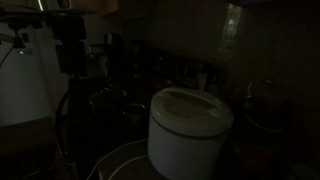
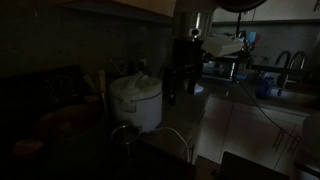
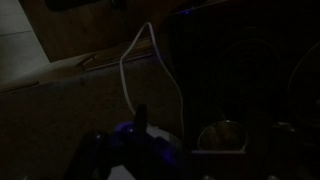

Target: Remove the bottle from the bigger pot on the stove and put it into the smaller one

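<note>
Overall, the scene is a kitchen under very low light, and most detail is lost in shadow.

1. Worktop [image 3: 50, 75]: shows as a dark band across the left of the wrist view.
2. Arm [image 1: 70, 55]: a dark upright mass at the left in an exterior view, behind and to one side of the rice cooker.
3. Rice cooker [image 1: 190, 125]: among the brightest items in both exterior views. It is white, upright, lid closed, and stands in the foreground.
4. Sink taps [image 2: 285, 65]: two curved spouts well apart from the rice cooker, in the lighter part of an exterior view.
5. Rounded vessel [image 1: 265, 108]: a dim shape just beyond the rice cooker. Whether it is one of the pots cannot be told.
6. Round rim [image 3: 222, 135]: a faint circle near the gripper in the wrist view. Its contents are not legible.
7. Cable [image 3: 124, 70]: a white loop lying on the dark surface ahead of the gripper.
8. Gripper [image 3: 138, 140]: enters from the bottom edge of the wrist view with a faint blue sheen. The jaws stand apart.
9. Bottle: its position cannot be made out in any view, because the area is too dark.
</note>
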{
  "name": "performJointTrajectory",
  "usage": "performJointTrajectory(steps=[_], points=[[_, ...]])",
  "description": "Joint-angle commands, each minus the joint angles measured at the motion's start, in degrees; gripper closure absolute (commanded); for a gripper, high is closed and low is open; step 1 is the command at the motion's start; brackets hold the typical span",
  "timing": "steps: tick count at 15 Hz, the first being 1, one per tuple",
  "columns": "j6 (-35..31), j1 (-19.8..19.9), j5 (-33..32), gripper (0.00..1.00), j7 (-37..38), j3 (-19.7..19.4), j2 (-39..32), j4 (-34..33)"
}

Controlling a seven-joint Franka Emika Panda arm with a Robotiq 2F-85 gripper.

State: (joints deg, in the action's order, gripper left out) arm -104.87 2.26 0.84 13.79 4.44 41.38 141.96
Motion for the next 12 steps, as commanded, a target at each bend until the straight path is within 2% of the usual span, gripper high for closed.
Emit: performJointTrajectory(steps=[1, 12], points=[[-2.3, -1.0, -1.0, 0.00, -3.1, 0.6, -7.6, -4.9], [-10.3, -5.1, -1.2, 0.00, -12.8, 0.8, -31.6, -26.4]])
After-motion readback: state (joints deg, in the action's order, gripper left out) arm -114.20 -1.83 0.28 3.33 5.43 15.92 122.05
